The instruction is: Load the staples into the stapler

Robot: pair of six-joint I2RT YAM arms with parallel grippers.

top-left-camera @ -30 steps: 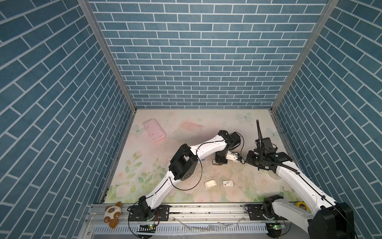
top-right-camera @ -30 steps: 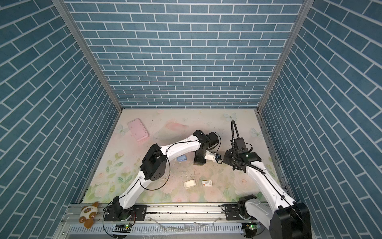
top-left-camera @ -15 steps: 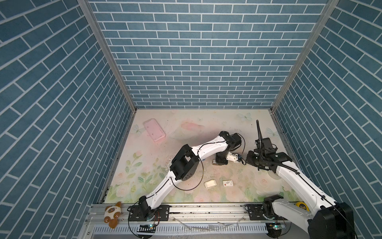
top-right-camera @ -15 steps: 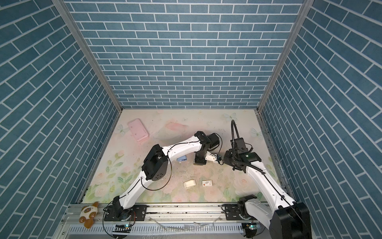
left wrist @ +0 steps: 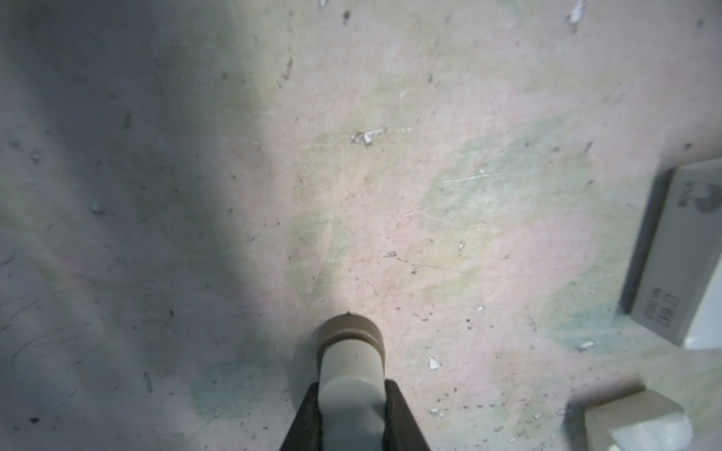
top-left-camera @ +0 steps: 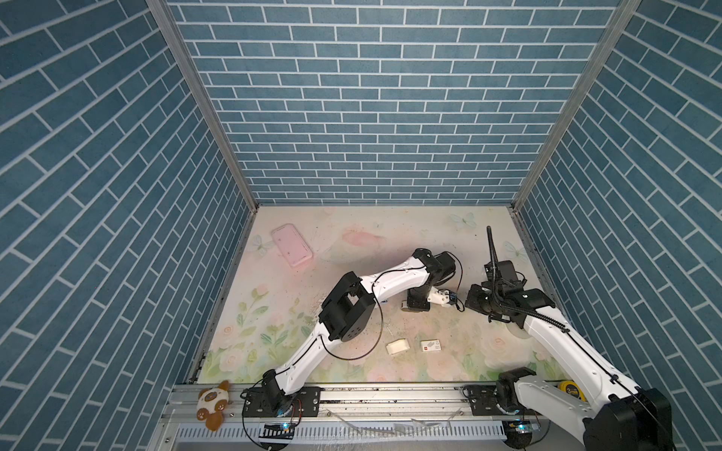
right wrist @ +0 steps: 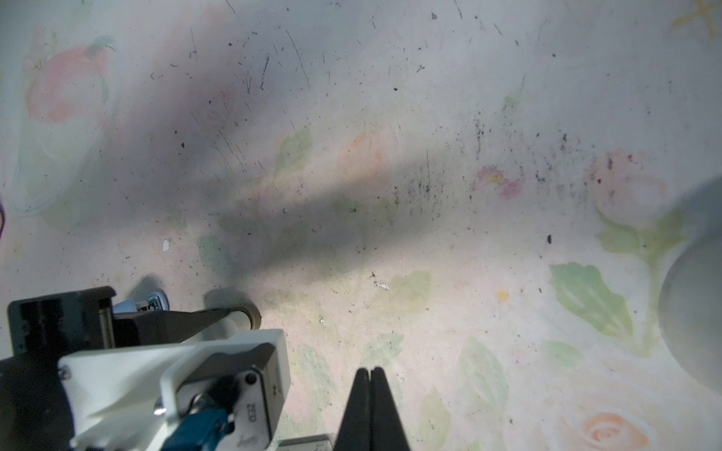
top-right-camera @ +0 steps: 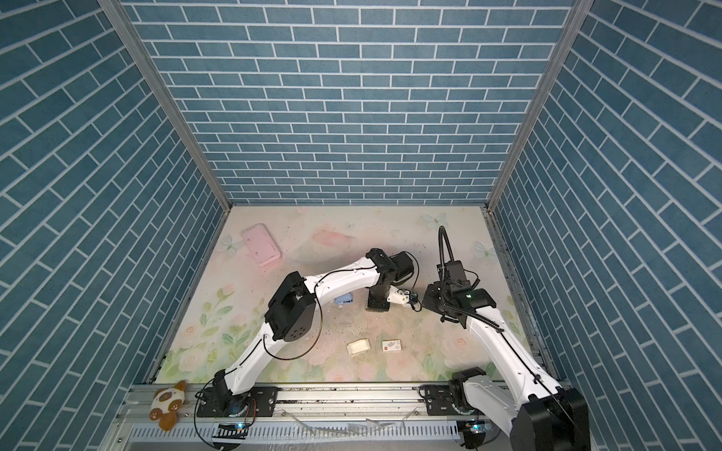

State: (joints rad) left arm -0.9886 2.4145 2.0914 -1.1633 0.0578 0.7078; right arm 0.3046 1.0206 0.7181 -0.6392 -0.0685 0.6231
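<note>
no movement noted against a second ago: both arms stand as they were. left end effector (left wrist: 350, 386) clenched on a pale cylinder (left wrist: 349, 347), tip down toward the bench (top-left-camera: 297, 281). right end effector (right wrist: 369, 377) clenched, empty. in a top view the stapler (top-right-camera: 344, 300) lies at 9 o'clock of the left end effector, partly under the forearm. card tray (top-left-camera: 398, 346) and sleeve (top-left-camera: 431, 345) near 6 o'clock. staples not discernible. judgement: loading not begun.
</note>
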